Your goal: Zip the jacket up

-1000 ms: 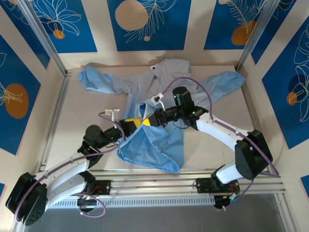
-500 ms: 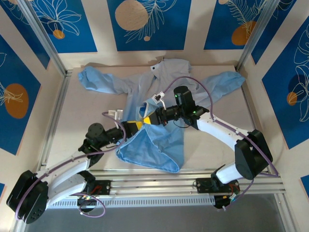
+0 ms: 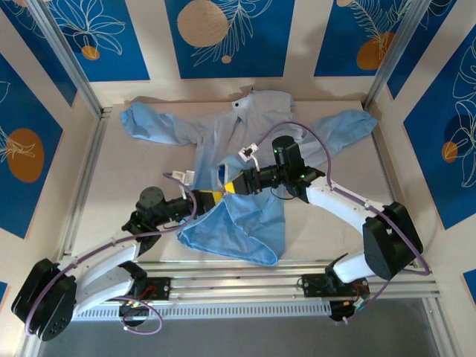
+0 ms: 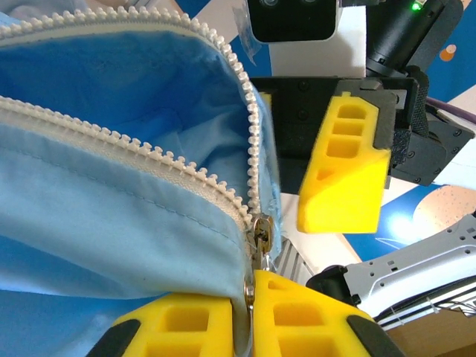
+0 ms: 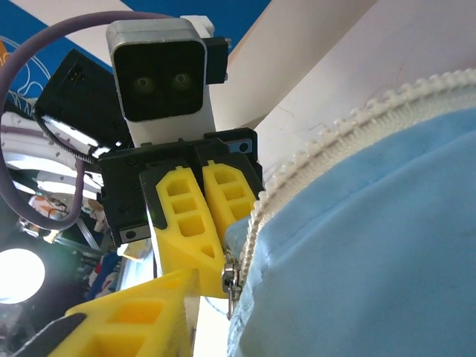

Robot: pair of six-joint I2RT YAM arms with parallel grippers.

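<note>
On the table [image 3: 141, 167], top view: the jacket [image 3: 249, 130] is spread flat with its collar [image 3: 249, 97] toward the far wall. Its left sleeve [image 3: 160, 123] runs out to the far-left corner. Front is unzipped. The lower part is bunched and lifted near the front edge, between the two arms.

Left gripper [image 3: 210, 195] is at the front opening, low on the body. Left wrist view: its fingers [image 4: 186, 327] are fully closed, clamped on the jacket at the bottom end of the zipper. The zipper slider [image 4: 260, 232] sits just above the fingertips, where the two rows of zipper teeth [image 4: 249, 126] meet. Above the slider the rows split wide apart, with blue fabric between them. Right wrist view agrees: left jaws are together, with the slider right at their tips.

Right gripper [image 3: 232, 187] faces the left one nose to nose, just beside it. Jaws are partly open. Left wrist view: one yellow finger [image 4: 346, 163] stands clear of the fabric with a visible gap, the other is mostly hidden behind the zipper edge. No grip on anything that I can see.

Right sleeve [image 3: 342, 126] lies flat, out toward the far-right corner.
</note>
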